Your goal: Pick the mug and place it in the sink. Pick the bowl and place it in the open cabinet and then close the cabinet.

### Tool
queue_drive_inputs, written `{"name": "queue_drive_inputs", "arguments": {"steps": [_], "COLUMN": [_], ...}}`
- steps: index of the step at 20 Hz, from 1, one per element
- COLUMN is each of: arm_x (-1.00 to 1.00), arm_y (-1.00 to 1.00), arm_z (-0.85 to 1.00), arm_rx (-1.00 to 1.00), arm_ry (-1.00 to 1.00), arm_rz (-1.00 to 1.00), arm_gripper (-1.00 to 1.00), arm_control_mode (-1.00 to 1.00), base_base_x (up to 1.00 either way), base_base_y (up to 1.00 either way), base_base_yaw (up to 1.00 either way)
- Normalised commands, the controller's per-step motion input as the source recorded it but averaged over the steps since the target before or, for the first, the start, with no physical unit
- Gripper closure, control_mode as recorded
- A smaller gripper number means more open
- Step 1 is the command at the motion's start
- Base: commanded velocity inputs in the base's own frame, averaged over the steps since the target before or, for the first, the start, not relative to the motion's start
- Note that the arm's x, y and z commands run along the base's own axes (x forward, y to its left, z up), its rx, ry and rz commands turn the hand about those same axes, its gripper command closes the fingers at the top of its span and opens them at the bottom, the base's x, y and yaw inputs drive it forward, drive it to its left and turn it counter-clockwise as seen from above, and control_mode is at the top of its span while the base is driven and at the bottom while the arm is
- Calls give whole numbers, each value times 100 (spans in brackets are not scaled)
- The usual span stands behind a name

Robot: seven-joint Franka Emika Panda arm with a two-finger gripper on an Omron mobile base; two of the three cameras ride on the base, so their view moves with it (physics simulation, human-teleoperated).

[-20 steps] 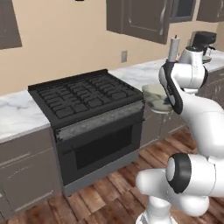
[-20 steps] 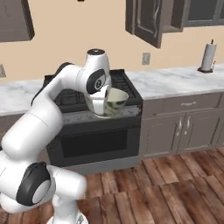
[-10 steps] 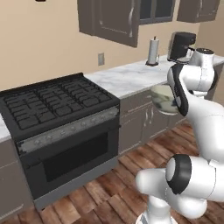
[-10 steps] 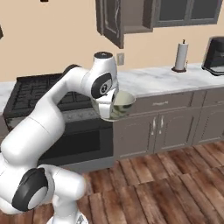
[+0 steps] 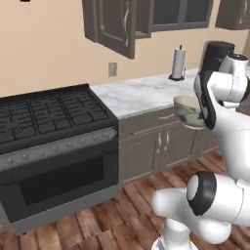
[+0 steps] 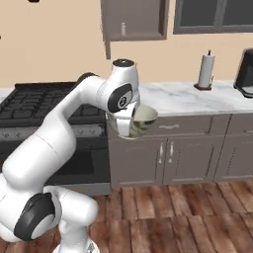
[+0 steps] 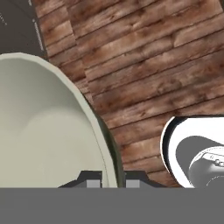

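Note:
A wide pale cream-green bowl (image 5: 187,111) (image 6: 142,120) hangs in the air in front of the counter, at about counter height. My gripper (image 6: 126,126) (image 7: 111,182) is shut on its rim, one finger inside and one outside. In the hand view the bowl (image 7: 43,131) covers the left half, above the wooden floor. The dark wall cabinet (image 5: 116,25) (image 6: 134,20) hangs above the counter with its door swung open toward me. The mug and the sink are out of view.
A black stove (image 5: 49,117) (image 6: 29,106) stands to the left. The marble counter (image 5: 141,93) (image 6: 197,99) carries a paper towel roll (image 5: 178,62) (image 6: 205,70) and a dark coffee machine (image 5: 215,53) (image 6: 244,74). Grey base cabinets stand below, on a wooden floor.
The whole picture has slid left, so the base has driven to the right along the counter. The bowl stays in the shut gripper, in the same place relative to the arm.

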Motion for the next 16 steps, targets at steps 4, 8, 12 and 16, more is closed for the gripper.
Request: {"name": "queue_drive_inputs", "arguments": {"steps": [4, 8, 12, 16], "arm_x": [0, 0, 0, 0], "arm_y": [0, 0, 0, 0], "arm_z": [0, 0, 0, 0], "arm_rx": [0, 0, 0, 0], "arm_ry": [0, 0, 0, 0], "arm_rz": [0, 0, 0, 0], "arm_gripper": [100, 100, 100, 100], "arm_control_mode": [100, 100, 100, 100], "base_base_x": [46, 32, 31, 10], "base_base_y": [-88, -99, -100, -100], "base_base_yaw": [63, 58, 50, 39]}}
